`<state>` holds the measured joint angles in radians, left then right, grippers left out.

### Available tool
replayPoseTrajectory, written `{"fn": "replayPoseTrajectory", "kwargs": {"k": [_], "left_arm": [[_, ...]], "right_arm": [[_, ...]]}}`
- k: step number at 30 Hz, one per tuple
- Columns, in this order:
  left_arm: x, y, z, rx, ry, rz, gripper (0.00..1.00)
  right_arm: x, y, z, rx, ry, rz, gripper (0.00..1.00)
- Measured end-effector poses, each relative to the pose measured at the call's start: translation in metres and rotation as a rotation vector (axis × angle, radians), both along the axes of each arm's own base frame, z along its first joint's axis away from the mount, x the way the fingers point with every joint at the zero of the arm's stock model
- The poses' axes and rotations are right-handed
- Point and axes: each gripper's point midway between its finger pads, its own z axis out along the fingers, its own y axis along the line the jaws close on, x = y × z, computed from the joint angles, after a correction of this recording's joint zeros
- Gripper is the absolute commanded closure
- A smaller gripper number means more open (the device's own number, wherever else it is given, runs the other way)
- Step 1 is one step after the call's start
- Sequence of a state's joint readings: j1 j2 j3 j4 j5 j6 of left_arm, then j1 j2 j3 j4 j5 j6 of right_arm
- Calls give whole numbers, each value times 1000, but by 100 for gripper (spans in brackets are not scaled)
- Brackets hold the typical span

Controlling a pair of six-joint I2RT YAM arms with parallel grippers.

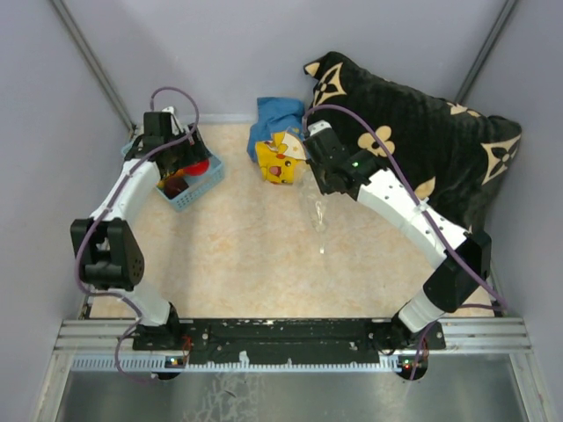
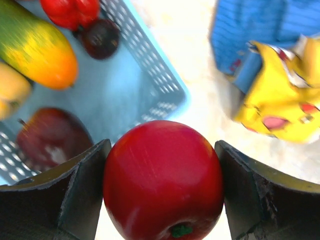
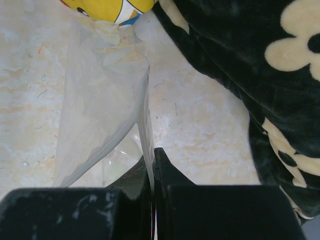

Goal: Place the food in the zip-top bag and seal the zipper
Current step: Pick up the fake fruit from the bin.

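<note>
1. Top external: left hand is up over the blue basket at the far left of the bench, and it has a red fruit in its grip.
2. Across the bench, the right hand sits just beside the yellow plush, with the clear bag trailing from it toward the near side.
3. Behind the plush lies a blue cloth; a black pillow with cream flowers fills the far right corner.
4. Left wrist: the red fruit fills the gap between the two fingers, both sides pressed to it, so the left hand is grasping it above the basket corner.
5. Down in the basket are more fruits: a yellow-orange one, a dark purple one, a dark red one and another red one.
6. To the right, out on the bench, are the plush and the blue cloth.
7. Right wrist: the right hand is clenched tight, a thin edge of the bag pinched between its fingers.
8. From there the bag stretches ahead over the bench to the plush, its far end touching it.
9. The pillow runs down the right side, apart from the bag.
</note>
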<state>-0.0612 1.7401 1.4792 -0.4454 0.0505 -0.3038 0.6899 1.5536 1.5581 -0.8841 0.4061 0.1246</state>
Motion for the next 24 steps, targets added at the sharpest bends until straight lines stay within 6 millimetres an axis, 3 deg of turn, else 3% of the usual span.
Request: {"fn": "replayPoseTrajectory", "kwargs": {"k": [15, 24], "left_arm": [[-122, -126, 77, -300, -280, -304, 44], [-183, -188, 99, -466, -402, -512, 44]], "right_arm": [[-6, 7, 1, 64, 31, -62, 100], [-5, 24, 8, 166, 58, -106, 100]]}}
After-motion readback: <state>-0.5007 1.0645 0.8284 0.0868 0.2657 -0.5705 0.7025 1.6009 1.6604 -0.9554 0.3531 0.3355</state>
